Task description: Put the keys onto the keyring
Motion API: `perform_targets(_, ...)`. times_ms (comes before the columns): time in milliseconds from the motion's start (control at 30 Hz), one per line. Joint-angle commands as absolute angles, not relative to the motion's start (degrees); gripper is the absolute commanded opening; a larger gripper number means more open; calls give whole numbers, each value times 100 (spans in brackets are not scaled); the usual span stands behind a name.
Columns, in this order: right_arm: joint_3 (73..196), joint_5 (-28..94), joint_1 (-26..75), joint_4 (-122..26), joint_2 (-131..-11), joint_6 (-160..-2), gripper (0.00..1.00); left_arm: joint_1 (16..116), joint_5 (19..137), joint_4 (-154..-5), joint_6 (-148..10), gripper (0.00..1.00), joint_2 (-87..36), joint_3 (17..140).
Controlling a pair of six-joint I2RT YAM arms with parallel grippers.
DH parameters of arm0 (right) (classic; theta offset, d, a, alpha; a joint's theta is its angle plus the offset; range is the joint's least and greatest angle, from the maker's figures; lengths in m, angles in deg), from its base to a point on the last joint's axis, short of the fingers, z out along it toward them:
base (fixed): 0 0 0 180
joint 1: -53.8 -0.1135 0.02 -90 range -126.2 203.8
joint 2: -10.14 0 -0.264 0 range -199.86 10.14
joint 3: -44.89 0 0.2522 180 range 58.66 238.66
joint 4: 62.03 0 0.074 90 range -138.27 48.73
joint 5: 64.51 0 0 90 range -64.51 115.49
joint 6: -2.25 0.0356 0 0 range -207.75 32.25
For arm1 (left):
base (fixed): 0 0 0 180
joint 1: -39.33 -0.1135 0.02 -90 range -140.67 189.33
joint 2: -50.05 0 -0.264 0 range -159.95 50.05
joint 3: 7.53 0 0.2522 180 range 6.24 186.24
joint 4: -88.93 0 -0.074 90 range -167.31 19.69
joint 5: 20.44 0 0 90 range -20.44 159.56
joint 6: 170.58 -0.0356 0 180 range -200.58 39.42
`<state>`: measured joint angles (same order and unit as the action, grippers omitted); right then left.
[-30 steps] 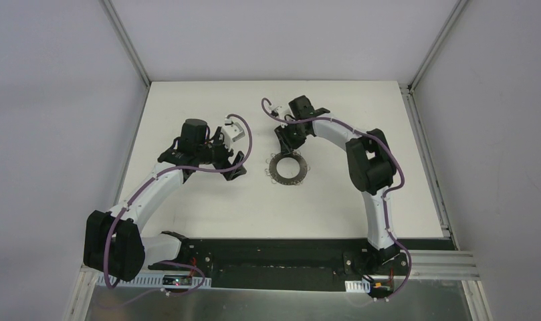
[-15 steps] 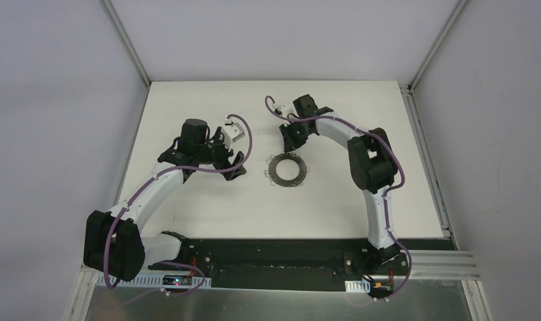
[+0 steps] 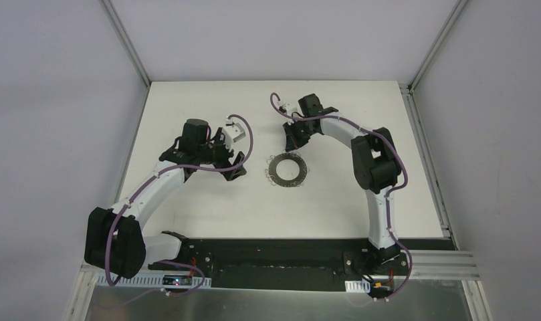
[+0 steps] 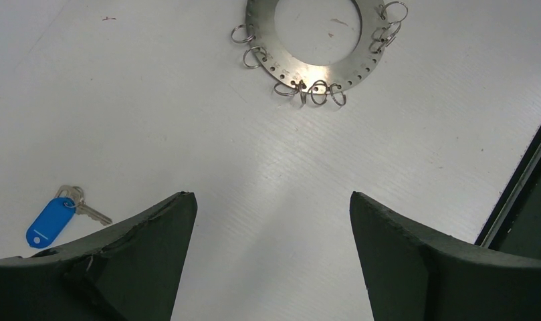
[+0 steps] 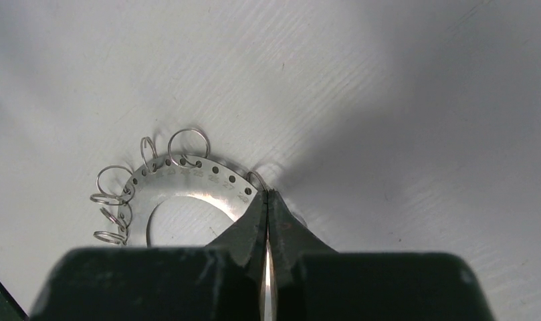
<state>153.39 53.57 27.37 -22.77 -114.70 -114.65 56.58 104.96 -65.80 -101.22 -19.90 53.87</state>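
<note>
The keyring (image 3: 274, 171), a flat grey metal ring with small wire loops on its rim, lies flat mid-table. My right gripper (image 3: 293, 142) hovers just behind it, shut, with nothing visible between the fingers. In the right wrist view its closed tips (image 5: 267, 194) line up over the keyring's (image 5: 180, 180) far rim, by a small loop. My left gripper (image 3: 235, 165) stands wide open to the keyring's left, empty. In the left wrist view the left gripper (image 4: 271, 197) frames bare table, with the keyring (image 4: 314, 72) ahead. A blue-headed key (image 4: 51, 221) lies at the lower left. The black-headed key is out of view.
A black strip (image 3: 274, 251) runs along the table's near edge, between the two arm bases, and shows as a dark edge (image 4: 528, 194) in the left wrist view. Aluminium rails (image 3: 424, 53) border the white table (image 3: 207, 207) at the sides.
My right gripper closed fully and stayed close to the keyring's rear rim. The keyring and the left arm stayed where they were.
</note>
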Motion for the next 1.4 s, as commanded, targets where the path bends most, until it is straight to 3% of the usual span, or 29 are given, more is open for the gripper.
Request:
perform_targets(0,15004,5749,2810,-2749,-10714,-11276,0,5683,10477,-6617,-10112,87,-2119,5629)
perform_targets(533,14005,6360,2821,-3803,-9716,-10800,0,5682,10926,-7409,-9463,85,-2813,6141)
perform_targets(833,13790,7022,2815,-3807,-9283,-10726,0,5734,12201,-7885,-9363,73,-4141,7244)
perform_targets(1067,13684,7523,2816,-3748,-9173,-10801,0,6039,12761,-7148,-9981,70,-4876,8143)
perform_targets(1367,13623,7875,2823,-3667,-9183,-10893,0,6278,12988,-5927,-11184,55,-5278,8642)
